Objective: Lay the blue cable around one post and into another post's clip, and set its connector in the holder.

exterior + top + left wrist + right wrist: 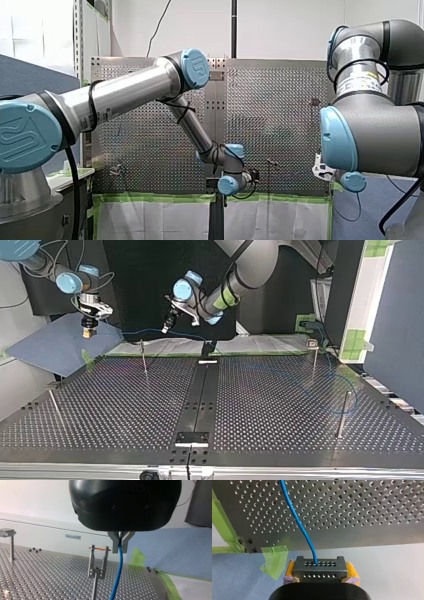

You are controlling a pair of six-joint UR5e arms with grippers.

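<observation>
Right wrist view: right gripper (320, 572) pinches the dark plastic connector (319, 566) (the stiffest hold).
Left gripper (120, 542) nips the thin blue cable (119, 565), likely limp and light.

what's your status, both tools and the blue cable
Left tool shut on blue cable. Right tool shut on connector, past table edge. Cable hangs beside clip post, not in clip. Nothing seen in the way.

Perforated metal table (125, 410), black strip (201, 395) down middle. Thin upright posts, seen in top view: far-left post (144, 357), near-left post (55, 407), far-right post (314, 362), near-right post (343, 412). Blue cable (300, 385) lying across right half, curving close by near-right post. Green tape (150, 354) along far edge.
</observation>
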